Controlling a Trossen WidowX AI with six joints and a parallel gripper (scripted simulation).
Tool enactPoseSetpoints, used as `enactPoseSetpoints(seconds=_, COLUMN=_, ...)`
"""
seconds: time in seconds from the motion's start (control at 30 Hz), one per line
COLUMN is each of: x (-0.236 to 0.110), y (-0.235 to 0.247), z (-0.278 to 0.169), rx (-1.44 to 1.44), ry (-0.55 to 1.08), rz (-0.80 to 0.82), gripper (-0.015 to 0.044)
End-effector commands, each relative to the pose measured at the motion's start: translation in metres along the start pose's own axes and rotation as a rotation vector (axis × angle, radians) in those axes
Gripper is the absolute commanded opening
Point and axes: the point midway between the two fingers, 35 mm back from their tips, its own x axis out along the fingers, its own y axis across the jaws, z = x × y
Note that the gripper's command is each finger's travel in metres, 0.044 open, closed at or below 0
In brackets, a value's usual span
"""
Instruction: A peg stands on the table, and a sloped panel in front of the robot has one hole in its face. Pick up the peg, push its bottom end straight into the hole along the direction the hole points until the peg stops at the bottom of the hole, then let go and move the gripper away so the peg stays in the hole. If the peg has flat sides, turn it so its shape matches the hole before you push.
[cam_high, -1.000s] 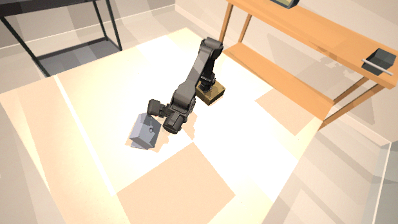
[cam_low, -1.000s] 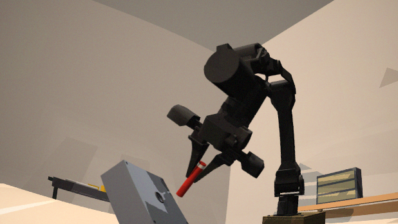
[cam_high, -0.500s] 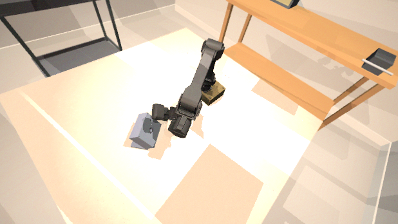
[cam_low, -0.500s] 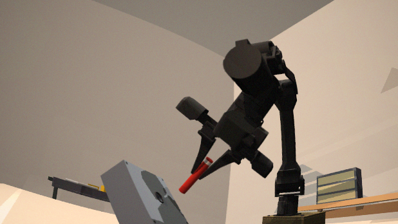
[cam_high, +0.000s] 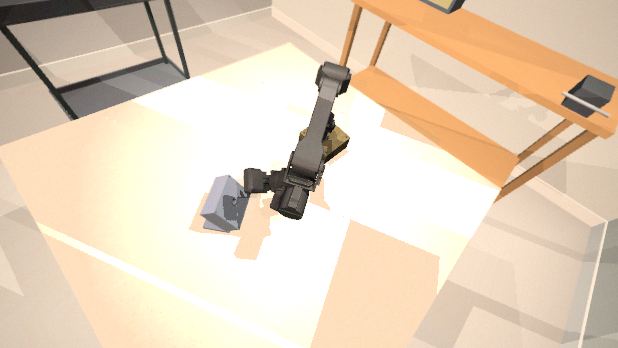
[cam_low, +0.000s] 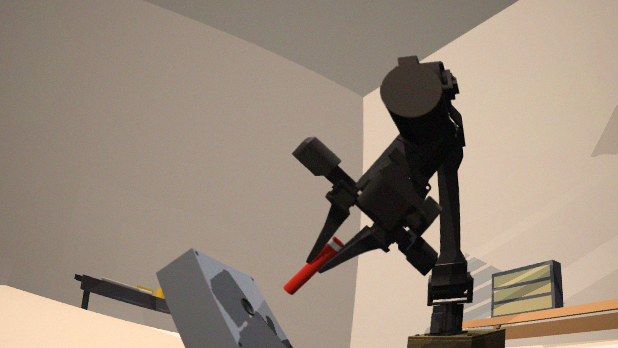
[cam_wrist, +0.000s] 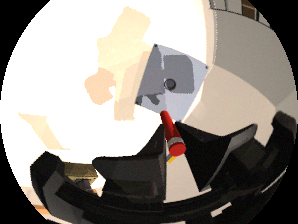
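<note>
Claw (cam_low: 320, 262): nearly closed, clamped on red peg (cam_low: 306, 272). Peg tilted, tip at panel's (cam_low: 220, 300) six o'clock in wrist view, clear of hole (cam_low: 246, 305).

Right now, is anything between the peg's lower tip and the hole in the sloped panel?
Nothing: in the exterior view the red peg, clamped in the gripper, hangs short of the hole in the panel, with only open air between.

You see pale beige walls (cam_low: 150, 125) meeting at corner, grey ceiling (cam_low: 325, 30) above. Orange wooden shelf unit (cam_high: 465, 65) along far side, dark tray (cam_high: 587, 95) on it. Black metal-frame table (cam_high: 95, 55) in other corner. Small drawer box (cam_low: 525, 287) on shelf, contents perhaps paper. Sunlit patches on light floor (cam_high: 525, 280).
</note>
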Motion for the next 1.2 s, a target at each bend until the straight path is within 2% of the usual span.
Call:
enactPoseSetpoints(seconds=0.0, x=-0.005, y=0.001, z=0.003, rx=-0.037, ry=0.000, rz=-0.024, gripper=0.0000)
enactPoseSetpoints(seconds=0.93, x=-0.039, y=0.011, z=0.027, rx=-0.217, ry=-0.023, rz=-0.175, gripper=0.0000)
enactPoseSetpoints(seconds=1.17, x=-0.033, y=0.009, z=0.029, rx=-0.225, ry=-0.025, rz=-0.182, gripper=0.0000)
